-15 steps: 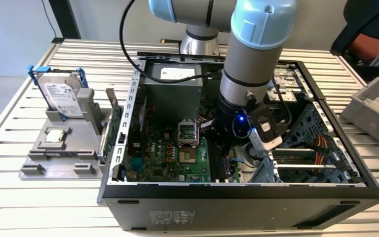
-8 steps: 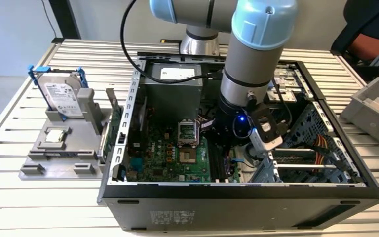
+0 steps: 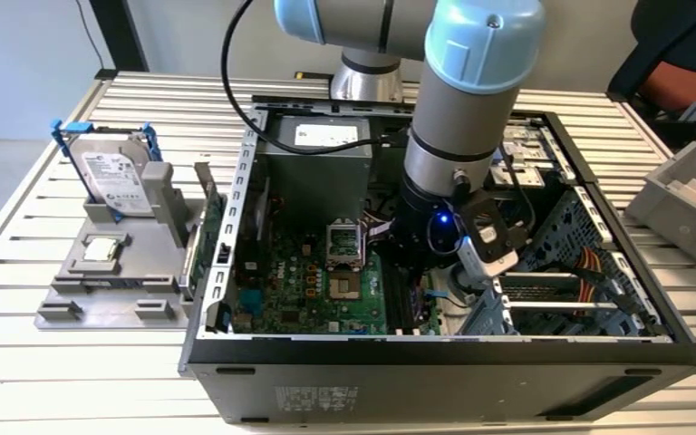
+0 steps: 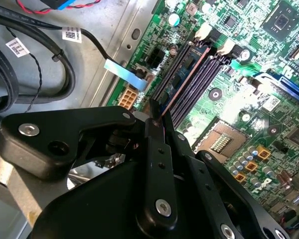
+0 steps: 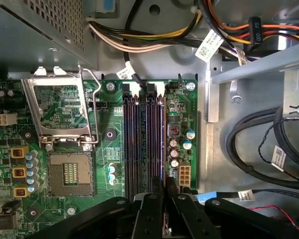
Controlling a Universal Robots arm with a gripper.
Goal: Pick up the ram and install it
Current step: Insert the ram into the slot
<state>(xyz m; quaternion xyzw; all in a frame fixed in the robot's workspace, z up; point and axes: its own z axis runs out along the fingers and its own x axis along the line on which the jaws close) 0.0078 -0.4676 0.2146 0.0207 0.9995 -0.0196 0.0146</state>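
**Gripper down over the memory slots, ram seated beneath it**

The gripper [image 4: 157,117] sat low inside the open computer case [image 3: 445,349], its black fingers [image 5: 154,209] drawn close together over the bank of memory slots [image 5: 144,139]. In both wrist views the fingertips met at the near end of a thin stick, the ram [image 4: 182,74], which lay along one of the slots; whether the fingers actually pinched its edge or merely rested against it I could not tell. From the fingertips the ram ran away toward 1 o'clock in the second wrist view, and straight toward 12 o'clock in the first wrist view, parallel with its neighbouring slots.

Beside the slots, toward 9 o'clock in the first wrist view, the processor socket [image 5: 70,172] lay bare with its metal retention frame [image 5: 62,107] swung up. Bundled cables [image 5: 154,37] crossed above the green motherboard [image 5: 184,107].

In the exterior view the arm [image 3: 457,136] reached down into the case, which stood on the slatted bench [image 3: 33,381]. Toward 9 o'clock of the case, a silver hard drive [image 3: 112,177] with blue clips stood upright in a grey fixture [image 3: 112,299].
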